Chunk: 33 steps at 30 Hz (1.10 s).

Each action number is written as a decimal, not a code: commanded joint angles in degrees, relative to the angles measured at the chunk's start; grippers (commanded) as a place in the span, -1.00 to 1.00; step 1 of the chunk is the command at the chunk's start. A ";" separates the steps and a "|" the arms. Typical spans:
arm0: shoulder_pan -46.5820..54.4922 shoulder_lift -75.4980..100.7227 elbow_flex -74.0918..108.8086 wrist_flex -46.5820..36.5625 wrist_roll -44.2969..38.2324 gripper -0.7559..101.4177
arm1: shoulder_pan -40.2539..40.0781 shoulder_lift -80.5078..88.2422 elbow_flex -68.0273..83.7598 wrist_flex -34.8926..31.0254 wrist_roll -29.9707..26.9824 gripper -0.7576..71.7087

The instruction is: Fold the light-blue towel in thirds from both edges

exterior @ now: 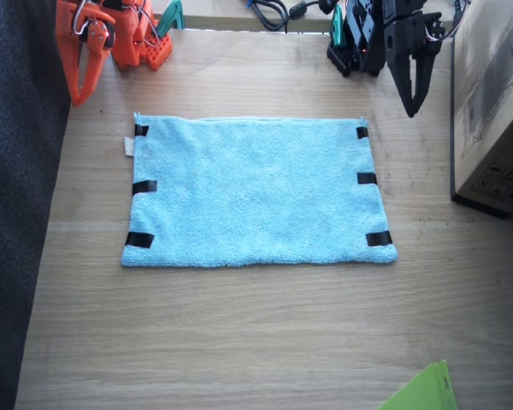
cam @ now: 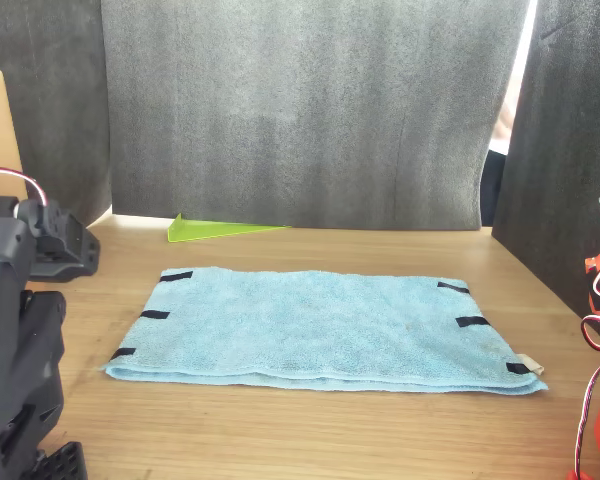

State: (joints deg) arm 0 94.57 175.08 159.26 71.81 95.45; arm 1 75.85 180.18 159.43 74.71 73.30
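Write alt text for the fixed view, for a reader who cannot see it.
A light-blue towel lies flat and unfolded on a wooden table, black tape strips on both short edges. The orange right arm and black left arm stand apart from it at the table's far end.

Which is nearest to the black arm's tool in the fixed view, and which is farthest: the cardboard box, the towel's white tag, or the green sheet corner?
Measured from the left tool:
1. Cardboard box, right beside the tool, at the table's edge.
2. Green sheet corner, at the table's opposite edge.
3. White tag, on the light-blue towel at its far short edge, near the right arm, farthest.
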 commanded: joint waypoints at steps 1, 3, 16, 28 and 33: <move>0.62 -1.49 -3.16 -1.05 0.79 -0.99 | 0.62 -1.05 -1.58 -0.09 -0.62 -0.98; 0.18 -2.29 -3.96 -1.05 0.79 -0.99 | 0.18 -5.10 -3.69 -1.05 -0.88 -0.98; -0.44 -27.25 -22.24 -2.20 1.67 -0.99 | 8.53 -51.86 -38.58 1.14 -0.97 -0.98; -3.16 -58.62 -37.88 -2.20 1.05 -0.99 | 16.17 -86.57 -60.47 9.67 3.52 -0.74; -3.96 -62.67 -37.79 -1.85 0.44 -0.73 | 18.54 -90.35 -59.68 9.40 3.78 -0.67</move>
State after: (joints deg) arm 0 91.14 112.06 122.87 69.43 96.06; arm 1 92.72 89.30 100.20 84.11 75.67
